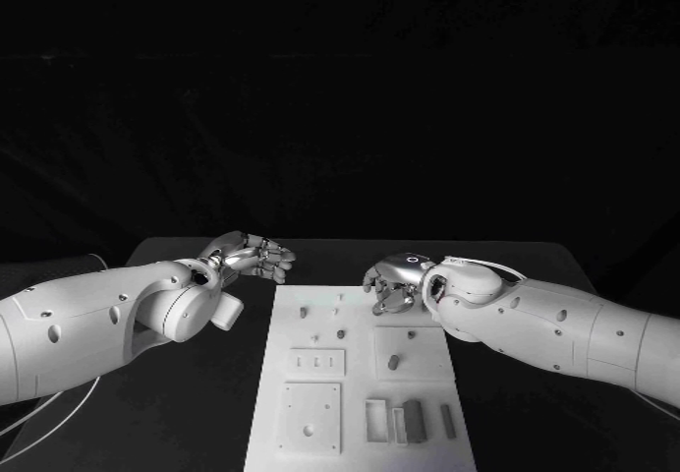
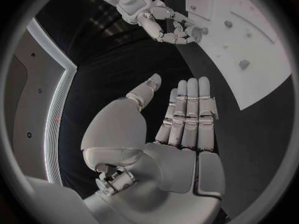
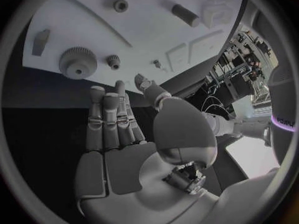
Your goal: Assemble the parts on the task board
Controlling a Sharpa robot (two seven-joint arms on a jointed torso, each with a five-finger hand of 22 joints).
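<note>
Black cloth covers the table [image 1: 185, 413] and the room behind it is dark; from where I sit, the white task board [image 1: 362, 393] is the one bright landmark, lying lengthwise in the middle of that surface. On it I see small grey parts: a peg [image 1: 394, 362] near its centre, a cluster of blocks [image 1: 411, 421] at its near end, and, from the right wrist camera, a toothed gear [image 3: 77, 62] with a small gear [image 3: 113, 60] beside it.

My right hand [image 1: 400, 280] hovers over the board's far right corner, fingers apart and holding nothing. My left hand [image 1: 253, 256] hangs just off the board's far left corner, over bare cloth, fingers loosely extended and likewise empty.

My worry is the gear: it lies flat and low, so I judge that a descent from this height could push it sideways instead of gripping it. Both hands crowd the same far end, so a careless reach might bump one into the other.
</note>
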